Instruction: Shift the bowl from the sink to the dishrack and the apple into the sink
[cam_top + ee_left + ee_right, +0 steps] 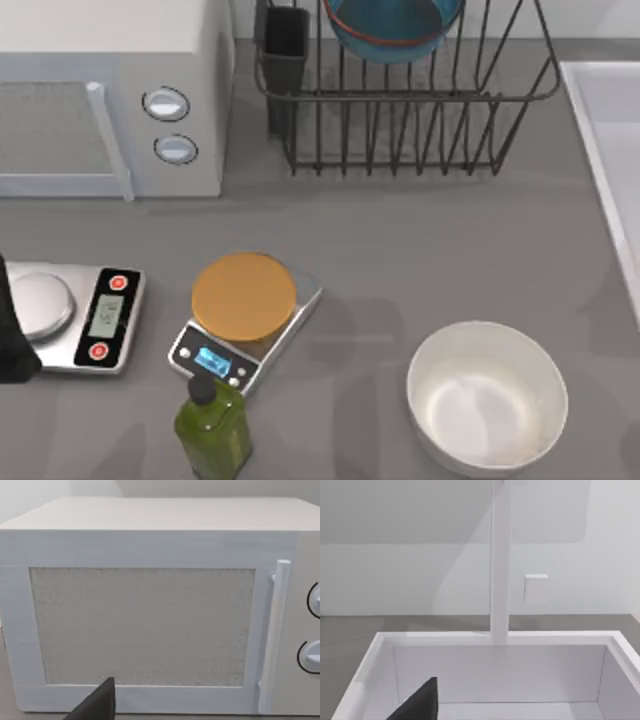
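black at the top view's left edge, our left arm (12, 340) sits by a silver scale (70, 315), its pincer facing the microwave (150, 615). our right pincer looks into the white sink (485, 639); we cannot tell how wide either pincer stands. the teal bowl (390, 30) rests in the dishrack (400, 110). a pale bowl (487, 397) sits on the grey worktop (400, 250).

No legible text; digits on both scales' displays (107, 316) too blurred.
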### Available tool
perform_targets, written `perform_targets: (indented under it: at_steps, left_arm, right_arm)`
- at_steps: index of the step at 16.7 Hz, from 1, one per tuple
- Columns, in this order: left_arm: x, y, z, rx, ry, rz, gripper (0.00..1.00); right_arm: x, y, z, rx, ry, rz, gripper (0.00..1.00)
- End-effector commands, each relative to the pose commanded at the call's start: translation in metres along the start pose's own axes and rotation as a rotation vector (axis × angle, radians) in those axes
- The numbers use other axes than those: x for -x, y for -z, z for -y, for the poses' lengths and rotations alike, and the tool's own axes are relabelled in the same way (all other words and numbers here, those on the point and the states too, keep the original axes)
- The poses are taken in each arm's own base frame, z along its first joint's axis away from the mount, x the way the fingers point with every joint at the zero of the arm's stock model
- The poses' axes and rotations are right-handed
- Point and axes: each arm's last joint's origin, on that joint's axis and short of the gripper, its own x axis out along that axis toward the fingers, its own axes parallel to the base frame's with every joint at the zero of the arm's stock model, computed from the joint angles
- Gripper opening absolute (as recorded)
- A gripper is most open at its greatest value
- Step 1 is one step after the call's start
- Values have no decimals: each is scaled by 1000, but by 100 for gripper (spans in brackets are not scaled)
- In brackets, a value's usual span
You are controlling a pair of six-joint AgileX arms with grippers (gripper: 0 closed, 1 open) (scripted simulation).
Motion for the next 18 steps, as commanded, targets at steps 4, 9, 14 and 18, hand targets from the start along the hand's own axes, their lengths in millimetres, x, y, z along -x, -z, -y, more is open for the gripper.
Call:
perform_targets:
  at_steps: [4, 9, 14, 18]
  left_arm:
    - [0, 0, 0, 0, 0, 0, 100]
    - [0, 0, 0, 0, 0, 0, 100]
    - [0, 0, 0, 0, 0, 0, 100]
    - [0, 0, 0, 0, 0, 0, 100]
  right_arm:
    - [14, -45, -26, 6, -3, 10, 100]
    - [57, -83, -66, 2, -6, -4, 100]
    - [118, -96, -97, 7, -11, 38, 100]
    - [149, -80, -109, 2, -16, 30, 100]
